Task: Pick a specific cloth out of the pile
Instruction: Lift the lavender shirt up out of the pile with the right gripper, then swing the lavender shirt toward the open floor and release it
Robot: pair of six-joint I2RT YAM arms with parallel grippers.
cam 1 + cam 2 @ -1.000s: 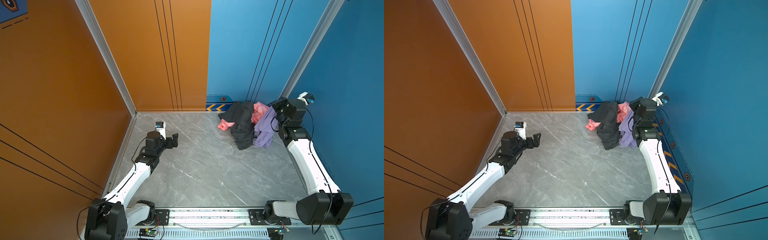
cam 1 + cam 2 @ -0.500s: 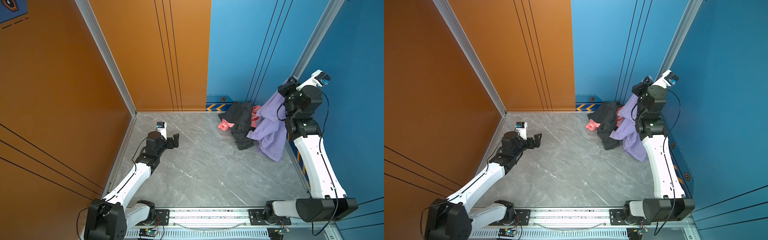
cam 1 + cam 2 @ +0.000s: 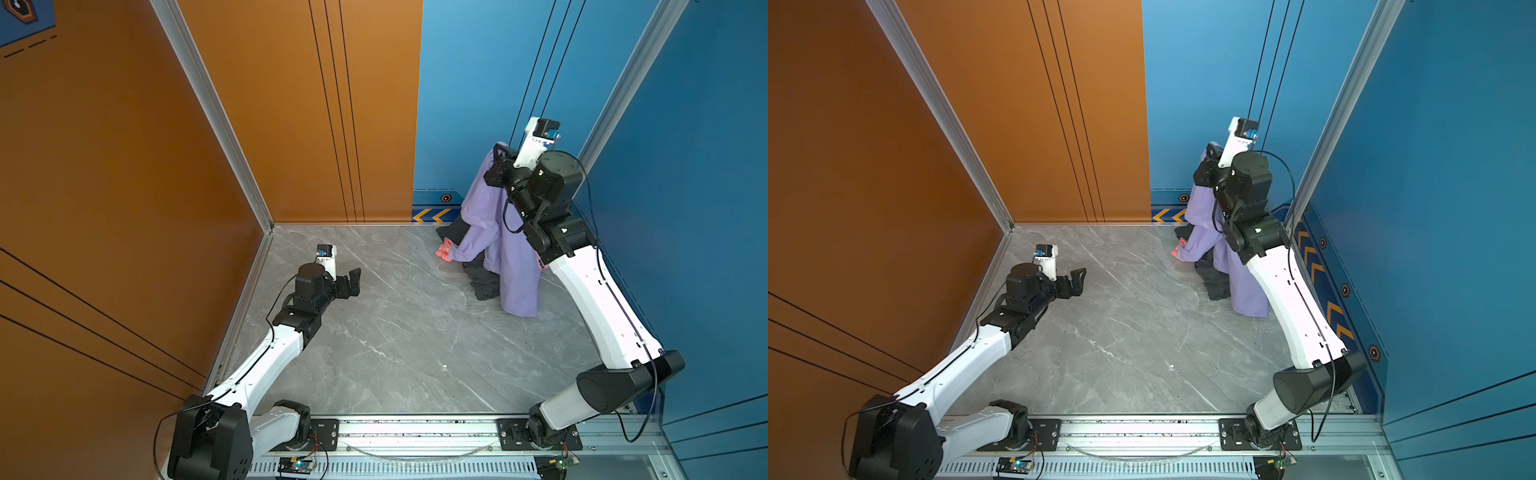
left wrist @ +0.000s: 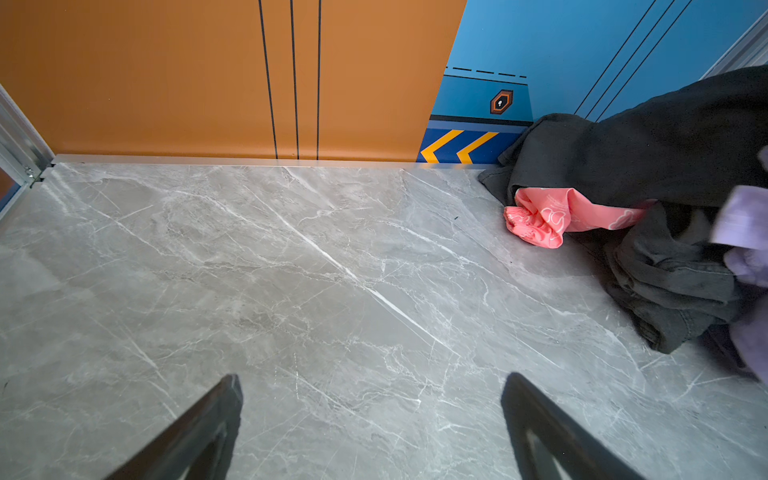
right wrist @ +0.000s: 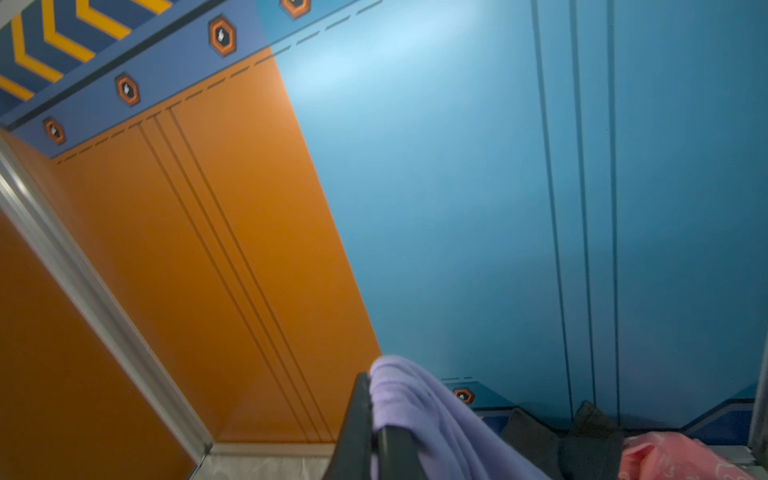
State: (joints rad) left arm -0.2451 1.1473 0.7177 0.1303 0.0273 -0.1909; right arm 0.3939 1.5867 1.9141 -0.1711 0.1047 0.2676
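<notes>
The cloth [image 3: 515, 266] [image 3: 1246, 291] is plain lilac and hangs in a long drape from my right gripper [image 3: 496, 151] [image 3: 1209, 150], raised high by the back right corner. In the right wrist view that gripper [image 5: 374, 405] is shut on a bunched lilac fold of the cloth [image 5: 415, 399]. The cloth's lower end reaches down near the floor in front of the pile. The pile lies below: a dark grey garment [image 3: 484, 282] [image 4: 665, 153] and a pink printed one [image 3: 444, 251] [image 4: 548, 216]. My left gripper [image 3: 355, 282] [image 4: 372, 380] hovers open over bare floor at the left, far from the pile.
The grey marble floor [image 3: 395, 332] is walled in by orange panels [image 3: 291, 104] at the left and back and blue panels [image 3: 685, 208] at the back and right. A metal rail [image 3: 415, 432] with both arm bases runs along the front edge.
My right gripper has risen further with the lilac cloth, pulling it up out of the pile so it hangs long. The left arm has hardly moved.
</notes>
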